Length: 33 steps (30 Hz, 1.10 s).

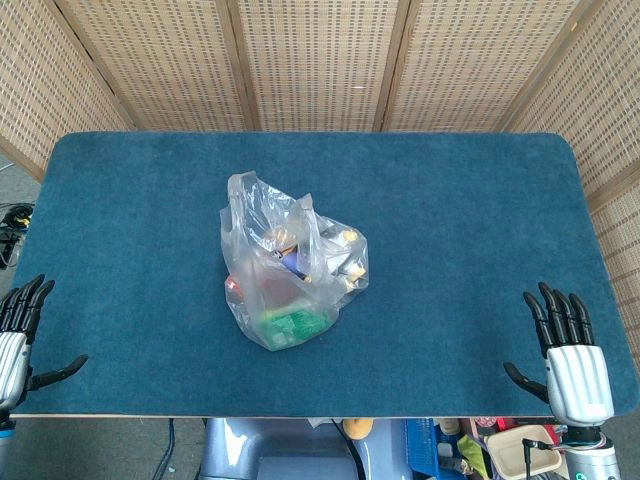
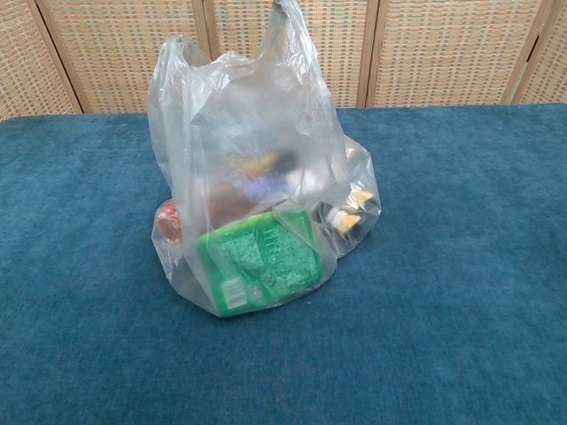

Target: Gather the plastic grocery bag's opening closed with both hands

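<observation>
A clear plastic grocery bag stands in the middle of the blue table, its opening loose and its handles sticking up. In the chest view the bag fills the centre, with a green box and other groceries showing through the film. My left hand hovers at the table's near left corner, fingers spread, holding nothing. Over at the near right edge my right hand is likewise spread and empty. Both hands are far from the bag. Neither hand appears in the chest view.
The blue felt table is backed by woven wicker screens. Below the near right edge lies floor clutter, including a tray and coloured items.
</observation>
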Motion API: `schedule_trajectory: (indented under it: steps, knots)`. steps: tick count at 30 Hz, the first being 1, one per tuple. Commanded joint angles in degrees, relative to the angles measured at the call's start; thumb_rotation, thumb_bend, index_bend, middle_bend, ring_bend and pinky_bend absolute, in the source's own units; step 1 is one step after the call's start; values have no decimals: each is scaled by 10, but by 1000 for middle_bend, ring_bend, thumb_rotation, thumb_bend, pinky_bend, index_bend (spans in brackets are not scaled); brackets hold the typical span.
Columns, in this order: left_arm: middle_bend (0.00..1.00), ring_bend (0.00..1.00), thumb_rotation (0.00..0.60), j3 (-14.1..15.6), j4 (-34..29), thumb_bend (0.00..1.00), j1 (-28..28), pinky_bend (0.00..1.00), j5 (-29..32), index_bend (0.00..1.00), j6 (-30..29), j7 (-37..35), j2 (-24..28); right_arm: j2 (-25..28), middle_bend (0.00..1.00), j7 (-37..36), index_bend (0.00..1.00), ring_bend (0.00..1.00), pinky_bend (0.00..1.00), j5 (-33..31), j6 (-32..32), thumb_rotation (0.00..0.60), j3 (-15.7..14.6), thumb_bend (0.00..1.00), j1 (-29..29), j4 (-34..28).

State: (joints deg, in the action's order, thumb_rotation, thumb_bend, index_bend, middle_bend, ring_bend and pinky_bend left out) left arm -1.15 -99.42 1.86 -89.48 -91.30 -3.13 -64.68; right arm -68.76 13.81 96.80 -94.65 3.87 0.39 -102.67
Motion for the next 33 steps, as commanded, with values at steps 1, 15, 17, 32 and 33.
schedule_trajectory:
  steps: [1, 15, 17, 32, 33]
  knots:
    - [0, 0, 600, 0, 1, 128, 0, 0, 0, 0, 0, 1, 0, 0, 0, 1, 0, 0, 0, -2, 2, 600, 0, 0, 1, 0]
    - [0, 0, 600, -6, -6, 132, -1, 0, 0, 0, -4, 1, 3, 15, 0, -63, 0, 0, 0, -31, 66, 600, 52, 0, 66, 10]
    - [0, 0, 600, -7, -8, 132, -1, 0, 2, 0, -3, 1, 4, 26, 0, -86, 0, 0, 0, -39, 91, 600, 78, 0, 97, 10]
    - [0, 0, 600, -18, -2, 138, 13, 0, 16, 0, 18, 45, -21, 17, 0, -147, 0, 0, 0, -178, 312, 600, 219, 0, 321, 54]
    - [0, 0, 600, -19, -2, 139, 14, 0, 18, 0, 19, 47, -23, 8, 0, -143, 0, 0, 0, -188, 328, 600, 223, 0, 337, 64]
